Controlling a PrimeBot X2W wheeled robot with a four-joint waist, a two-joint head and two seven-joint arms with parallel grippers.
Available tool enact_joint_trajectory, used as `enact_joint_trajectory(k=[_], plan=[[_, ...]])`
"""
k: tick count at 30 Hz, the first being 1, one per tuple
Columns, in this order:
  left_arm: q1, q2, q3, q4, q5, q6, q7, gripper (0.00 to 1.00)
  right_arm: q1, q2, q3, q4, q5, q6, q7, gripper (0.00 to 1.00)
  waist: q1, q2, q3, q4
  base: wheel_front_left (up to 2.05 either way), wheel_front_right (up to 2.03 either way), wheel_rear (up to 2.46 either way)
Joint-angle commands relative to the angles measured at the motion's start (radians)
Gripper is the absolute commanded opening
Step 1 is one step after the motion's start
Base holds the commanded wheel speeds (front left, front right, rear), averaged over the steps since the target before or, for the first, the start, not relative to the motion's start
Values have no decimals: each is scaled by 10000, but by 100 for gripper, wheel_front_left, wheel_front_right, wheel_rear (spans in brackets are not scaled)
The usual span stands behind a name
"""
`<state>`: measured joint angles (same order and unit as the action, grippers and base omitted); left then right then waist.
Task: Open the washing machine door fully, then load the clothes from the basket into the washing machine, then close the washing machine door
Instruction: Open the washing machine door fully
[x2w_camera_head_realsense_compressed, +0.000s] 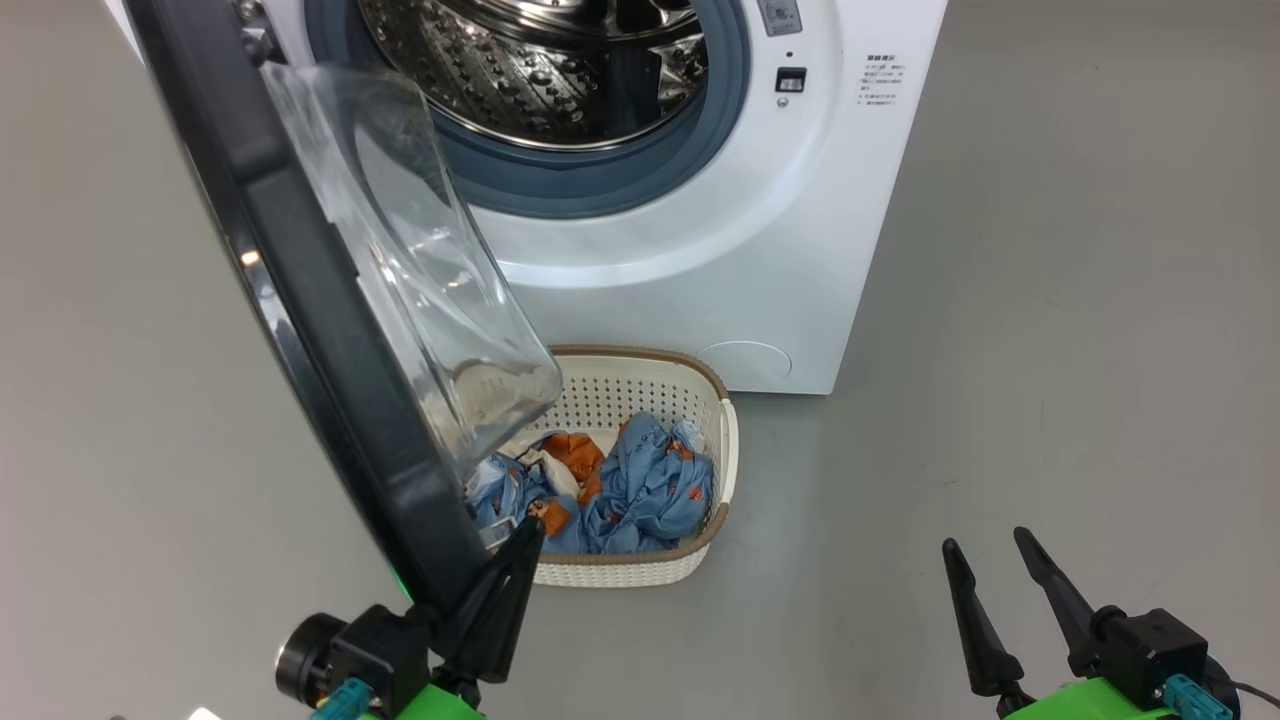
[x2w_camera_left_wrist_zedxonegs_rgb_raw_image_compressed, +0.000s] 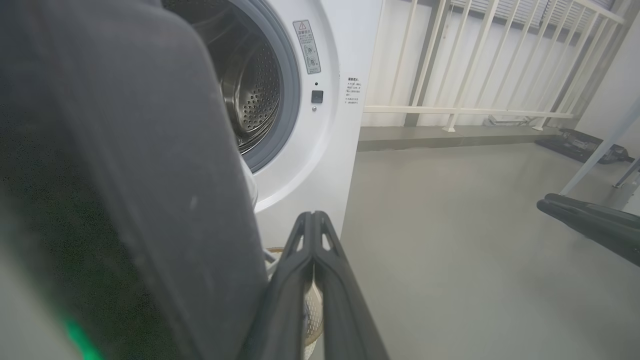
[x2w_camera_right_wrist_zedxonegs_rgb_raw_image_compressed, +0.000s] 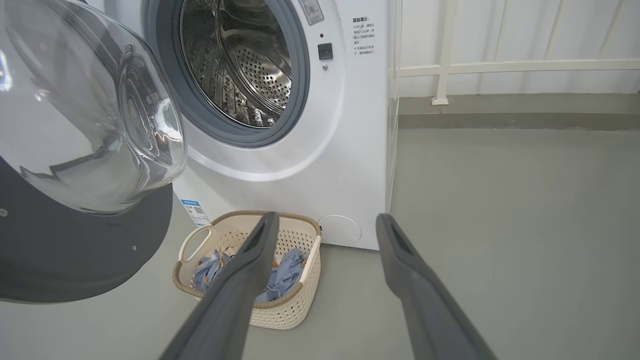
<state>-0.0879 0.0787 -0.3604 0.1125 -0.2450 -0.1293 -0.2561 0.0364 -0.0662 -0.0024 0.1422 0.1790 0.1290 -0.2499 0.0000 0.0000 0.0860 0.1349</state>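
Grey floor (x2w_camera_head_realsense_compressed: 1050, 350) is occupied by the washing machine (x2w_camera_head_realsense_compressed: 800, 250). Its door (x2w_camera_head_realsense_compressed: 300, 330) is swung out leftward above the basket (x2w_camera_head_realsense_compressed: 725, 440) of clothes (x2w_camera_head_realsense_compressed: 640, 490). The left gripper (x2w_camera_head_realsense_compressed: 528, 530), fingers pressed together and empty, is set at the door's near edge, seemingly to push. The right gripper (x2w_camera_head_realsense_compressed: 985, 545) is held spread.

One washing machine (x2w_camera_head_realsense_compressed: 800, 250), with one washing machine door (x2w_camera_head_realsense_compressed: 305, 330), one round service cap (x2w_camera_head_realsense_compressed: 745, 362) and one blue label sticker (x2w_camera_right_wrist_zedxonegs_rgb_raw_image_compressed: 195, 212). One basket (x2w_camera_head_realsense_compressed: 620, 572) holding one heap of clothes (x2w_camera_head_realsense_compressed: 640, 490); the pieces cannot be counted. Two claws, the left claw (x2w_camera_head_realsense_compressed: 528, 528) and the right claw (x2w_camera_head_realsense_compressed: 985, 540), with two fingers (x2w_camera_head_realsense_compressed: 975, 620) each.
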Motion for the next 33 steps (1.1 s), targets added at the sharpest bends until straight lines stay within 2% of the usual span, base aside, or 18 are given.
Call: enact_joint_trajectory(k=[1, 13, 33], plan=[[-315, 36, 444, -115, -44, -14, -57, 0, -396, -57, 266, -176, 62, 17, -118, 100, 0, 0, -18, 27, 0, 0, 0], [3, -167, 1079, -10, 89, 7, -57, 0, -276, -19, 278, -96, 137, 17, -118, 100, 0, 0, -187, 263, 0, 0, 0], [280, -272, 1805, 292, 179, 626, -57, 0, -91, -15, 349, -60, 226, 17, -118, 100, 0, 0, -341, 1139, 0, 0, 0]])
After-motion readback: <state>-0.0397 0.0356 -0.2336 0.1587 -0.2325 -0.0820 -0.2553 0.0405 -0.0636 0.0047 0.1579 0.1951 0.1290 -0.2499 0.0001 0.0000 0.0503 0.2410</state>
